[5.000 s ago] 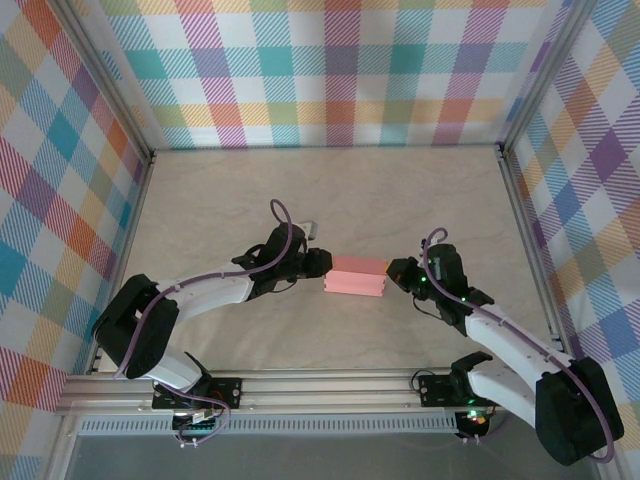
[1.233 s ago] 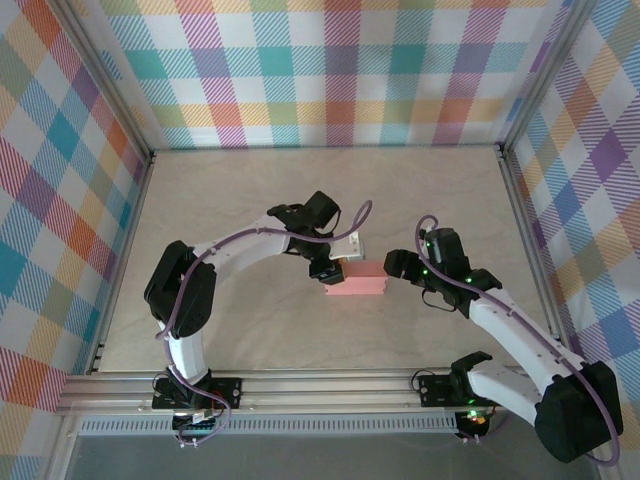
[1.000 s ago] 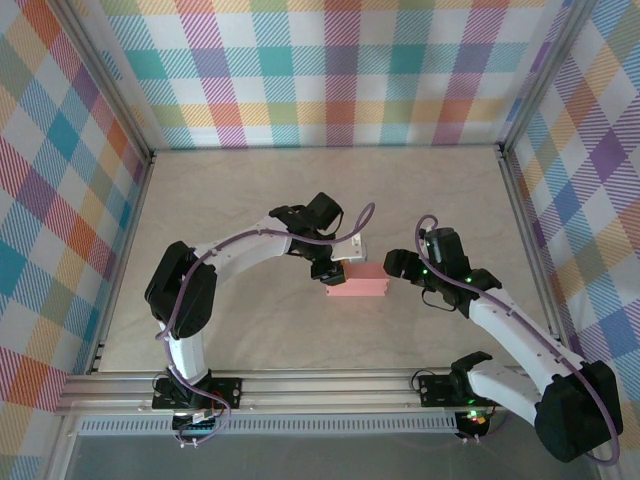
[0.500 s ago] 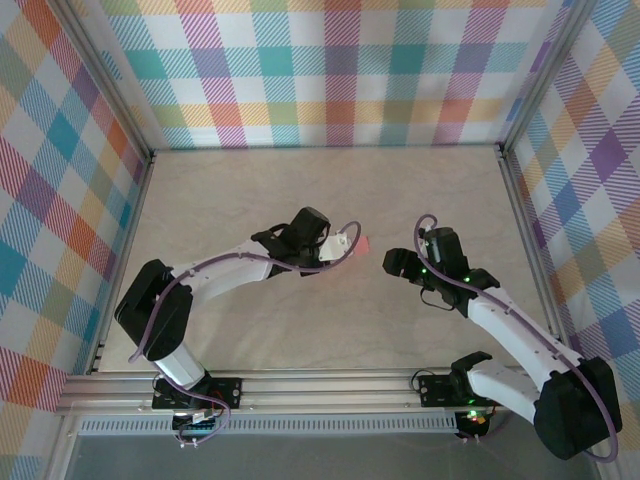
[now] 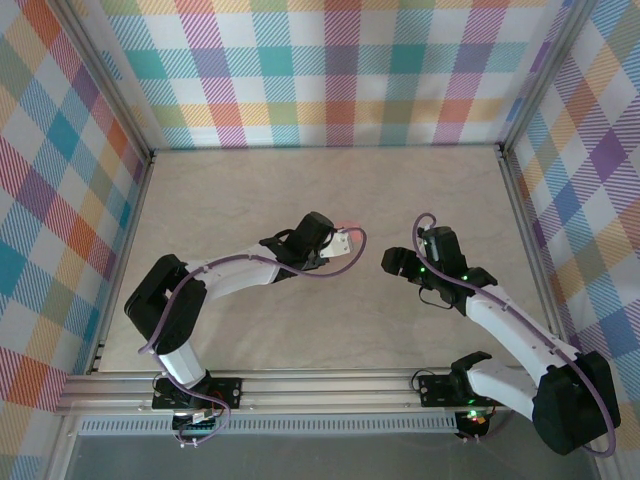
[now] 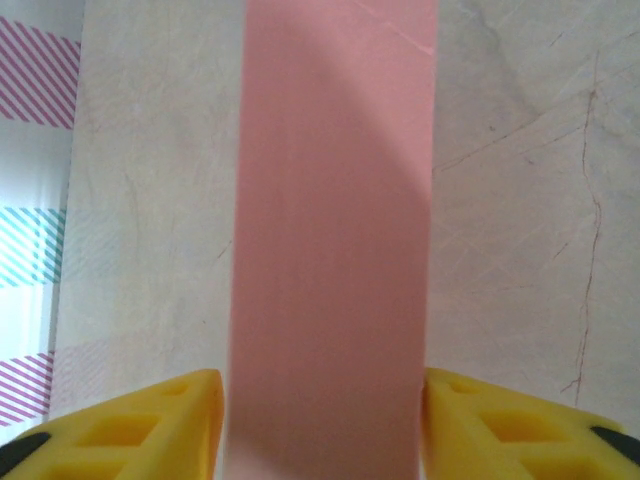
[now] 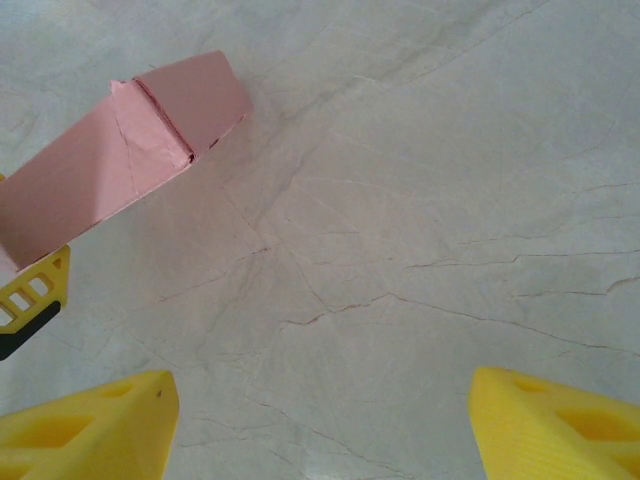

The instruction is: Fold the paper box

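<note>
Where the paper box [image 6: 330,250] lay flat a second ago, it's now lifted off the table [image 7: 420,200], pinched by its sides in the left gripper [image 6: 322,380], centre of the overhead view; right gripper [image 7: 320,400] gapes wide.

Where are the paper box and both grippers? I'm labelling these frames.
paper box [image 7: 90,165], right wrist view, on its long pink face.
left gripper [image 6: 322,405], left wrist view, midway between its yellow fingertips.
right gripper [image 7: 320,405], right wrist view, midway between its yellow fingertips.
</note>
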